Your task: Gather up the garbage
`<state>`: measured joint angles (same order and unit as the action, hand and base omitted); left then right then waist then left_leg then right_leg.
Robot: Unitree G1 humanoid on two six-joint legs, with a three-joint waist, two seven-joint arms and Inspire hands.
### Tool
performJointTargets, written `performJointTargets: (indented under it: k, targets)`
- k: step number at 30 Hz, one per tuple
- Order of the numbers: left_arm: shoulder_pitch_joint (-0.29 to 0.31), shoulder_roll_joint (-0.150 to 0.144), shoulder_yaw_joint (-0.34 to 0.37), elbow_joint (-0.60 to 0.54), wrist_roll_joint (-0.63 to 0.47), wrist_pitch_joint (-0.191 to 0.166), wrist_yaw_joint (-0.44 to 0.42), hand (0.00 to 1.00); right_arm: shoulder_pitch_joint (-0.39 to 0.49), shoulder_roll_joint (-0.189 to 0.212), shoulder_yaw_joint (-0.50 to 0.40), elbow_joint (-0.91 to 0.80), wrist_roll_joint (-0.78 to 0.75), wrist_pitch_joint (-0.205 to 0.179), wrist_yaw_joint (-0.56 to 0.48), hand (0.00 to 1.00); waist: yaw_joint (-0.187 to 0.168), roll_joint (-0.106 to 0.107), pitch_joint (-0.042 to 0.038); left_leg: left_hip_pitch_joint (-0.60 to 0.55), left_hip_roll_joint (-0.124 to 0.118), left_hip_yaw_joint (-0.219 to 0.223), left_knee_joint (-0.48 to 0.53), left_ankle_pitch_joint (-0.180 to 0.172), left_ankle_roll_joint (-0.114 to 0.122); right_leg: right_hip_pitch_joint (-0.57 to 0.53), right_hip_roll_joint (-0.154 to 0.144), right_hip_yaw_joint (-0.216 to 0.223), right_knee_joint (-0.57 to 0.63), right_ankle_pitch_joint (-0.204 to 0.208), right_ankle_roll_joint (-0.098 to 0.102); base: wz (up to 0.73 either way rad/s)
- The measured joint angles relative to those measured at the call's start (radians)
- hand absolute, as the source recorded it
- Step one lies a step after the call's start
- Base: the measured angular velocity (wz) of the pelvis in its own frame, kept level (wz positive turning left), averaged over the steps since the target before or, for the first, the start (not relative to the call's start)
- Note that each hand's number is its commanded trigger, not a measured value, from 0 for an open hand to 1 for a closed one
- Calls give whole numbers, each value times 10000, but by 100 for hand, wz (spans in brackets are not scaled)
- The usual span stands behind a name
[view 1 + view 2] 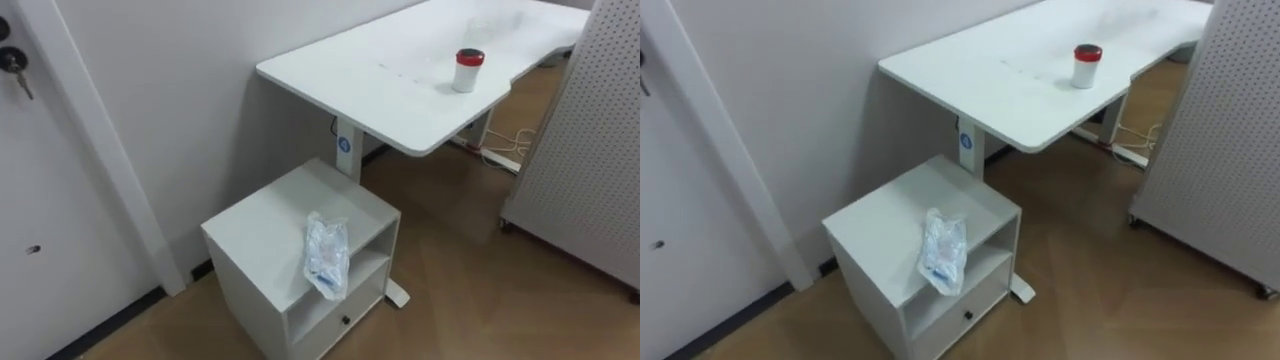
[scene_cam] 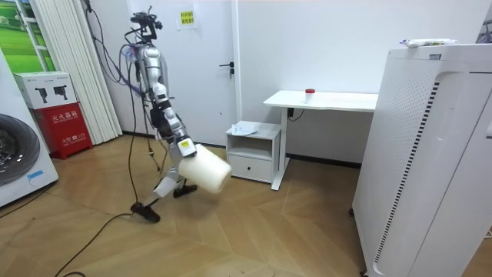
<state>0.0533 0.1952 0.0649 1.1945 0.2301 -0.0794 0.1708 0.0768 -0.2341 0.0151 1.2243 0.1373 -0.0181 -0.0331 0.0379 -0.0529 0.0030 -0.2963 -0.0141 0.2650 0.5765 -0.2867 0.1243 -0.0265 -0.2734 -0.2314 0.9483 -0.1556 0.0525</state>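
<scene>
A crumpled clear plastic bag (image 1: 327,255) lies on top of a low white cabinet (image 1: 262,222), its lower end hanging over the front edge above the open shelf. In the room view the same bag (image 2: 244,128) shows as a pale scrap on the cabinet (image 2: 254,154). I stand a couple of steps to the room view's left of it, leaning toward it. My right hand (image 2: 183,146) hangs low at knee height and holds a white bin (image 2: 206,168) by its rim, the bin tilted on its side.
A white desk (image 1: 400,70) with a red-lidded cup (image 1: 468,70) stands behind the cabinet to the right. A white perforated panel (image 1: 590,150) closes off the right side and a door (image 1: 40,200) the left. A tall white appliance (image 2: 423,154) stands nearer the room camera.
</scene>
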Motion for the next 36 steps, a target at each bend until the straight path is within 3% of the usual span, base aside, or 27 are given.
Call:
performJointTargets:
  k: [1,3,5,7,8,9,10,11,12,14,17,22,24,25,28,34,36]
  targets:
    - [-42,0,-65,-61,-10,-25,89,0,-27,2,4,-31,129,-52,-6,100,-2,-8,-10,116,13,-39,-135,-22,1,-242,24,5,166,-102,1,-4]
    - [-133,-1,-157,-297,-17,-235,247,0,-209,9,16,-207,641,-305,-9,100,-54,65,55,413,86,-122,-618,-21,-19,-1517,294,-70,356,-1189,-68,1]
    - [-260,-4,-433,-407,-21,-370,366,0,-220,45,22,-258,737,-473,-12,100,-200,127,71,572,115,-325,-864,-19,-29,-2191,618,-210,-650,-1608,-116,27]
    - [-337,-35,-677,-509,-37,-493,456,0,-273,99,60,-245,750,-473,-18,100,-193,188,106,806,175,-425,-1125,-50,-103,-2661,875,-172,-2170,-1618,-129,19]
    - [-366,-41,-856,-508,-51,-552,463,0,-224,141,80,-256,817,-532,-77,100,-268,188,102,991,175,-529,-1337,-29,-158,-2724,973,-108,-3387,-1474,-179,25]
    - [-379,-34,-898,-490,-41,-602,477,0,-173,140,74,-243,948,-629,-138,100,-330,228,111,1130,178,-575,-1463,-51,-228,-2677,1056,-34,-4698,-915,-136,28]
    - [-389,-34,-903,-477,-39,-609,517,0,-160,129,71,-222,985,-697,-156,100,-348,207,96,1174,193,-627,-1474,-83,-286,-2649,1132,19,-5047,-326,-146,31]
    - [-389,-50,-918,-456,-32,-619,592,0,-86,100,73,-213,993,-809,-153,100,-412,319,23,1192,316,-747,-1481,-153,-413,-2535,1393,74,-5333,217,-160,10]
    - [-390,-54,-922,-460,-24,-677,613,0,-140,99,74,-127,990,-910,-95,100,-391,397,9,1276,442,-740,-1565,-155,-534,-2352,1620,72,-5679,315,-250,0]
    - [-365,-61,-914,-471,-25,-767,647,0,-349,145,119,-2,992,-1106,-61,100,-398,511,71,1333,569,-677,-1747,-103,-651,-2194,1730,64,-5996,382,-308,-12]
    - [-385,-87,-928,-582,-17,-955,860,0,-603,129,406,131,1000,-1241,-17,100,-454,543,75,1486,607,-606,-2105,-34,-758,-2204,1891,50,-6092,370,-325,-2]
    - [-955,-112,-1208,-682,71,-1218,1432,0,-1391,111,528,833,1115,-1366,14,100,-612,578,130,955,580,-583,-1982,-28,-768,-2748,1842,101,-6014,369,-330,-2]
    - [-1470,-115,-1413,-910,167,-1245,1766,0,-1741,141,807,996,1086,-1469,-20,100,-680,597,233,527,546,-552,-1780,-29,-765,-3183,1770,131,-5848,399,-336,0]
    - [-1647,-120,-1464,-914,168,-1260,1835,0,-1831,142,817,1082,1107,-1473,-20,100,-666,590,246,436,541,-528,-1751,-29,-765,-3301,1752,157,-5783,401,-340,-6]
    - [-2700,-137,-1510,-923,166,-1488,2370,0,-2331,106,918,1075,1268,-1673,-12,100,-767,642,434,-373,570,-464,-1200,-48,-732,-4140,1707,372,-5294,423,-380,-7]
    - [-3976,-125,-1959,-932,149,-1683,3225,0,-2730,-129,1487,944,1895,-1807,-153,100,-1162,820,598,-1443,653,-453,-461,-158,-688,-5232,1625,491,-4440,383,-547,0]
    - [-4323,-122,-2171,-949,150,-1824,3500,0,-2879,-183,1652,890,2164,-1827,-266,100,-1357,941,681,-1896,798,-399,-57,-239,-687,-5604,1687,498,-4281,433,-658,-11]
